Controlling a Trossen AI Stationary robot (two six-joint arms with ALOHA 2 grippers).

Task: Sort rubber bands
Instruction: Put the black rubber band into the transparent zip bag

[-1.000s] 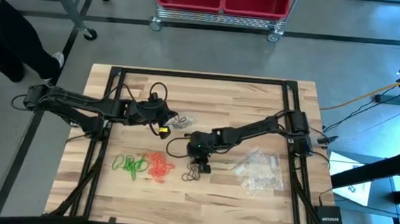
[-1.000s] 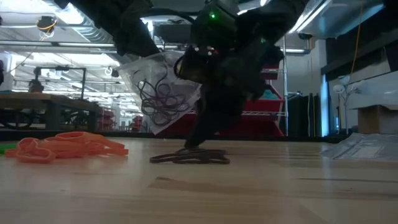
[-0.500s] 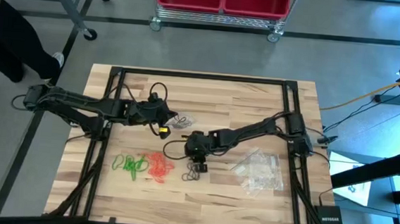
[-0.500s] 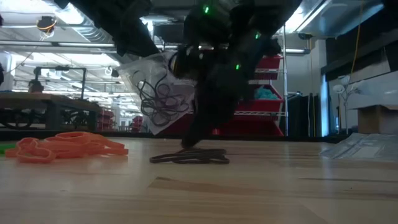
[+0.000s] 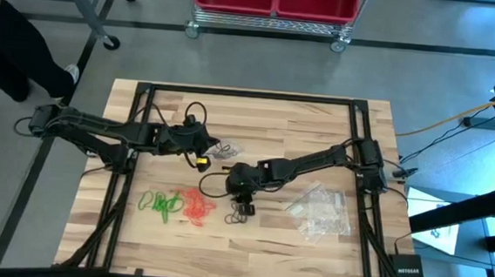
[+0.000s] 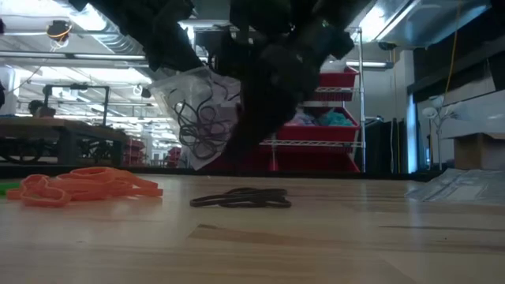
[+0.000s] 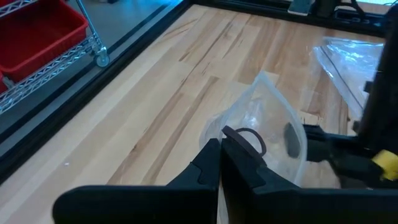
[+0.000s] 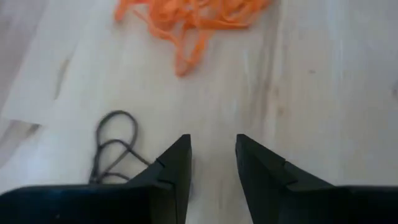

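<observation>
A: Right gripper [image 8: 211,163]?
B: Fingers apart, nothing between them, poised over the wooden table [image 5: 318,126] beside the black rubber bands [image 8: 113,146].
A: Left gripper [image 7: 219,163]?
B: Pinched shut on a clear plastic bag [image 7: 267,134] holding black loops, raised off the table.
A: Stock?
B: Black pile [image 5: 241,210] mid-table; orange-red pile [image 5: 196,205] and green pile [image 5: 161,205] beside it.
A: Handling?
B: Likely light, limp, stretchy, tangle-prone; pinch one strand at a loop's edge.

Two dark, slender jointed arms, black cables looping beside their links, left tool [image 7: 219,163] with matte black angular fingers and a yellow tag near its tip, right tool [image 8: 211,163] with two black wedge-shaped fingers, boxy black housings at each arm's base
</observation>
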